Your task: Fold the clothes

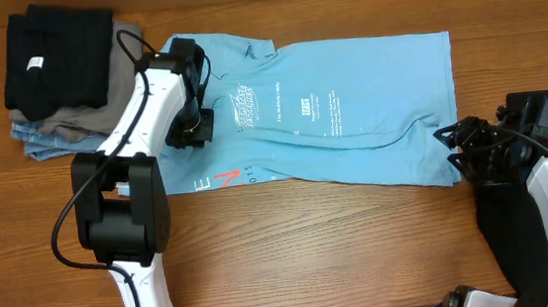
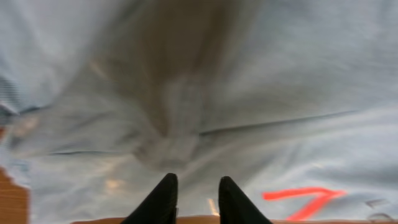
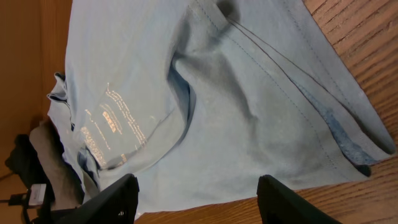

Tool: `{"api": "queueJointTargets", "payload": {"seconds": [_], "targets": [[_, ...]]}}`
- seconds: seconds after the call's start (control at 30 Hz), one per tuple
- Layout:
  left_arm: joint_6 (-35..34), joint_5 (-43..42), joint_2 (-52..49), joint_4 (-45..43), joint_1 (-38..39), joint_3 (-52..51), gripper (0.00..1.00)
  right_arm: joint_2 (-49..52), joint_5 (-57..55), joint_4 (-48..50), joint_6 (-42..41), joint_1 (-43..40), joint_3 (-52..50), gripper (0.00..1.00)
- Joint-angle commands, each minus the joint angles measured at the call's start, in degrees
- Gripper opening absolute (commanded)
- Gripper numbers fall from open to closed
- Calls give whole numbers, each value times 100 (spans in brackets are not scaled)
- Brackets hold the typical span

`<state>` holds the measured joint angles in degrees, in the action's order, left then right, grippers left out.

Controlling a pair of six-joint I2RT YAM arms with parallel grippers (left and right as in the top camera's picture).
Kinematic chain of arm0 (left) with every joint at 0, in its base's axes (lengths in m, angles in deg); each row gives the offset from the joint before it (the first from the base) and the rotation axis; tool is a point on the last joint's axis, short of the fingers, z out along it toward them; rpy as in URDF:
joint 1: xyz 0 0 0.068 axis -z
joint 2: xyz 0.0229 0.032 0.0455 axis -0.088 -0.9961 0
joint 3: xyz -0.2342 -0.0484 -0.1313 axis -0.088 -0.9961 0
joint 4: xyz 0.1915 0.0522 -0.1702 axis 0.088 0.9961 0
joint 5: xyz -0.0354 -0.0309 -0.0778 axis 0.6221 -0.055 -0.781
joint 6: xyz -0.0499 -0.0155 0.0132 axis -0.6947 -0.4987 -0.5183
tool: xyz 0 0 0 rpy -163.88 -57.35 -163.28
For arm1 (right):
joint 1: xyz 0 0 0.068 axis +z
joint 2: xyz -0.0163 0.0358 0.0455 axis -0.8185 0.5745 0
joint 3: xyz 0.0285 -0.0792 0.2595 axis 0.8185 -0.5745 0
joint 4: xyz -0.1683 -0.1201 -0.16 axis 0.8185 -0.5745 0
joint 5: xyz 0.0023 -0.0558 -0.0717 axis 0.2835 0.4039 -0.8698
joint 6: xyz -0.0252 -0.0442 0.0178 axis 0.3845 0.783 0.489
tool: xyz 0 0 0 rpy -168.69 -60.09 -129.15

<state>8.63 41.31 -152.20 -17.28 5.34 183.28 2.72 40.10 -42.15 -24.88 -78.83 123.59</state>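
The clothes to fold are mainly a light sky-blue T-shirt, lying spread across the table with white print in its middle and a red letter near its front left edge. My left gripper hangs over the shirt's left part. In the left wrist view the left gripper has its fingers a little apart, with rumpled blue fabric below and nothing pinched. My right gripper stands at the shirt's front right corner. The right wrist view shows the right gripper partly open above the shirt's hem.
A stack of folded garments sits at the back left: a black garment on top, grey cloth under it and blue fabric at the bottom. The wooden table stretches in front of the shirt.
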Motion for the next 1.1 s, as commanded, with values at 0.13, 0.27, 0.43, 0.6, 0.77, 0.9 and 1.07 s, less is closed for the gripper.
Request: {"api": "queueJointTargets", "payload": {"seconds": [0.13,0.27,0.43,0.6,0.77,0.9,1.07], "targets": [[157,656,44,-660,-31,-769,44,17,-26,20,20,24,131,65],[153,702,42,-885,-31,-901,40,17,-26,22,20,24,131,65],[149,986,42,-968,-31,-879,10,17,-26,17,20,24,131,65],[144,1209,42,-846,-31,-662,4,17,-26,22,20,24,131,65],[81,1805,42,-916,-31,-315,4,17,-26,20,22,24,131,65],[-74,2319,42,-1381,-35,-197,6,17,-26,20,20,24,131,65],[-94,2302,42,-1827,-35,-197,36,17,-26,13,20,24,131,66]]}}
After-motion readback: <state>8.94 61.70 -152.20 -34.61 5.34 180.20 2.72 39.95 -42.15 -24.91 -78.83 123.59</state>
